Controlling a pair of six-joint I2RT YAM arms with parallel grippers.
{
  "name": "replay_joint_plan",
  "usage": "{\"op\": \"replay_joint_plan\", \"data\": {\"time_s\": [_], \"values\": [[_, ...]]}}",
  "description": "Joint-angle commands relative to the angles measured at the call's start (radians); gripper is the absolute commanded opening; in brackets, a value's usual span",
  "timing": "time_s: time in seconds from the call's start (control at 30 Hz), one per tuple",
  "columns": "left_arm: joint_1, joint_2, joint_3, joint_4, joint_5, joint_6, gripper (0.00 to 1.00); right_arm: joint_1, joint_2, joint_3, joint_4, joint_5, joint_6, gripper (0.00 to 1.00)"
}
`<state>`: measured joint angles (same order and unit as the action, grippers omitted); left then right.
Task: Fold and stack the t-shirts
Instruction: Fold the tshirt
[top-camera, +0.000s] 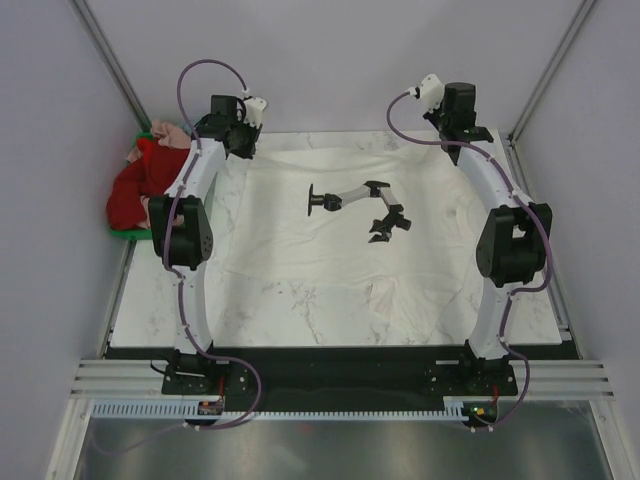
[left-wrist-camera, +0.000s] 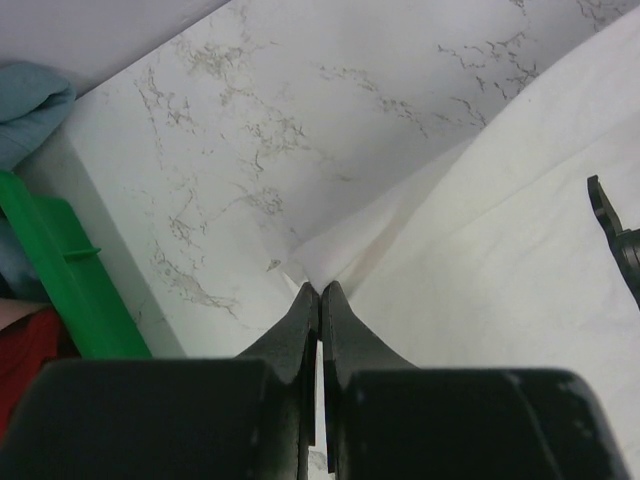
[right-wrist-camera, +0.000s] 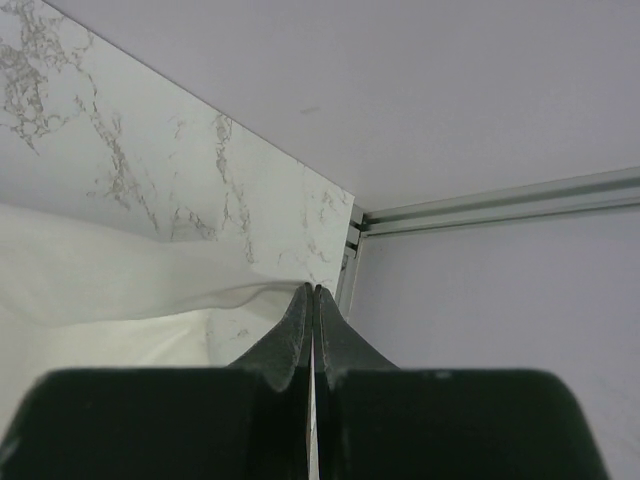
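**Cream-white t-shirt (top-camera: 330, 260) pinched at both far corners, spare shirts waiting in crate**

The cream-white t-shirt lay spread across the middle of the marble worktop (top-camera: 150, 300), seen from overhead, its black chest print (top-camera: 355, 205) facing up near the centre of the frame. The left hand (left-wrist-camera: 320, 292), at the upper left of the overhead view, had its fingers pressed together on a corner of the cloth, with a fold running away from the tips. The right hand (right-wrist-camera: 314, 292), at the upper right, was likewise closed, and the shirt's edge ran straight into its tips, so it appeared to be nipping the fabric.

The cloth looked light, thin and limp. It would likely sag and crease wherever it went unsupported, and it might slide easily over the smooth marble. Corners, hems and shoulder seams seemed the safest places to take hold, since a pinch in mid-panel would probably bunch it up.

At the left edge of the overhead frame a green crate (left-wrist-camera: 60, 270) held a red shirt (top-camera: 125, 195) and a pink shirt (top-camera: 170, 133), and the left wrist view showed a pale blue shirt (left-wrist-camera: 30, 100) as well. The crate sat close to the left arm's reach. An aluminium rail (right-wrist-camera: 500, 205) and the enclosure wall crowded the right hand's corner, leaving little room to pull outward.
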<state>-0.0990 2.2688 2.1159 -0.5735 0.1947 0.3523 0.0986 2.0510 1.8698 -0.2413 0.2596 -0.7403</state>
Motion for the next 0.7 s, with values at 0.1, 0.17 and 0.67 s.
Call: {"op": "replay_joint_plan", "data": {"time_s": [0.1, 0.17, 0.67], "values": [[0.012, -0.101, -0.059, 0.034, 0.034, 0.068, 0.02, 0.010, -0.135, -0.081, -0.081, -0.008, 0.070, 0.00], [0.018, -0.106, -0.069, 0.032, 0.029, 0.077, 0.02, 0.015, -0.169, -0.107, -0.093, -0.011, 0.084, 0.00], [0.045, -0.189, -0.181, 0.031, 0.074, 0.097, 0.02, 0.029, -0.342, -0.283, -0.191, -0.029, 0.121, 0.00]]}}
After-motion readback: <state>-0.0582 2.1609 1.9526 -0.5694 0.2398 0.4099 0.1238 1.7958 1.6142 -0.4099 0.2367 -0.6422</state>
